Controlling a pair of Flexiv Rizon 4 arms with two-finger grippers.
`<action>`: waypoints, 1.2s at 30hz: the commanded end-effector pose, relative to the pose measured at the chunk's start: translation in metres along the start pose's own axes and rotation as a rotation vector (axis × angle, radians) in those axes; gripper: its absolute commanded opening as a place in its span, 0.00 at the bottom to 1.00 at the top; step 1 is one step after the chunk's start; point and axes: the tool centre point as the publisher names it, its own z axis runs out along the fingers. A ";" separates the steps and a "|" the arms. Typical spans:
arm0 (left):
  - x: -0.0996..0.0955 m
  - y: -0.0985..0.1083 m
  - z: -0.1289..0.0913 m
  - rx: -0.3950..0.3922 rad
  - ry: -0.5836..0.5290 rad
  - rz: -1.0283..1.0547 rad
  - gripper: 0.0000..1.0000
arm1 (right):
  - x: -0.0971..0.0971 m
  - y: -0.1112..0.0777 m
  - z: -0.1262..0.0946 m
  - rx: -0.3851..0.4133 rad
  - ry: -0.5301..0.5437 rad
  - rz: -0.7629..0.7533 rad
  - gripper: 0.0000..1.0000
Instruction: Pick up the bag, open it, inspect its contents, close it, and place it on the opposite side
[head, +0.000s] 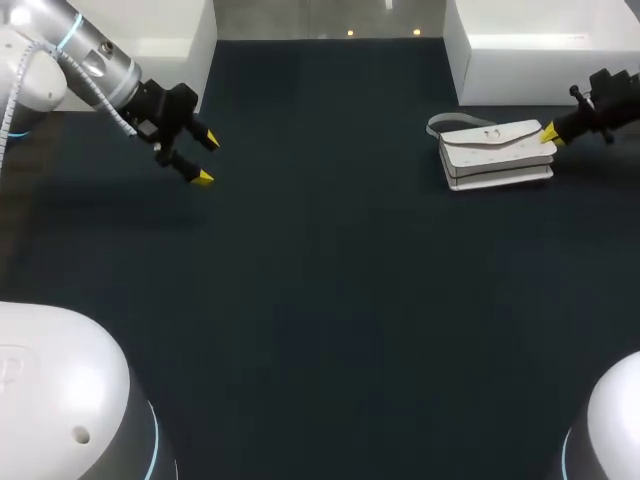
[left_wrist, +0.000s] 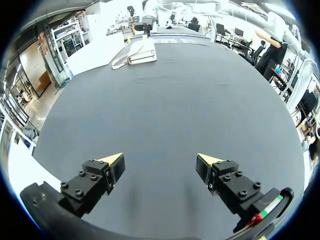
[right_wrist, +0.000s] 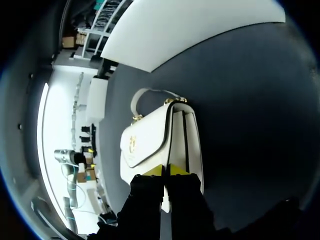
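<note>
Right claw (head: 548, 133) at bag (head: 495, 152), left claw (head: 203, 158) parked open.

Bag lies flat, flap up, near the far right corner of the tabletop (head: 320, 300). Its strap (head: 445, 122) loops off the end away from the right claw. That claw's fingers are pressed together, tips touching the bag's near end. Can't tell if a flap layer is nipped between them; looks like the start of the pick. The left claw hangs spread near the far left corner, well apart, likely waiting to take the flap.
</note>
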 end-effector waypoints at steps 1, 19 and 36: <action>0.000 0.001 0.001 0.002 -0.001 0.001 1.00 | 0.010 -0.024 0.010 -0.217 -0.016 0.006 0.00; 0.000 0.001 0.001 0.002 -0.001 0.001 1.00 | 0.052 -0.076 0.052 -0.313 -0.014 0.024 0.00; 0.000 0.001 0.001 0.002 -0.001 0.001 1.00 | 0.099 -0.108 0.113 -0.279 0.015 0.009 0.00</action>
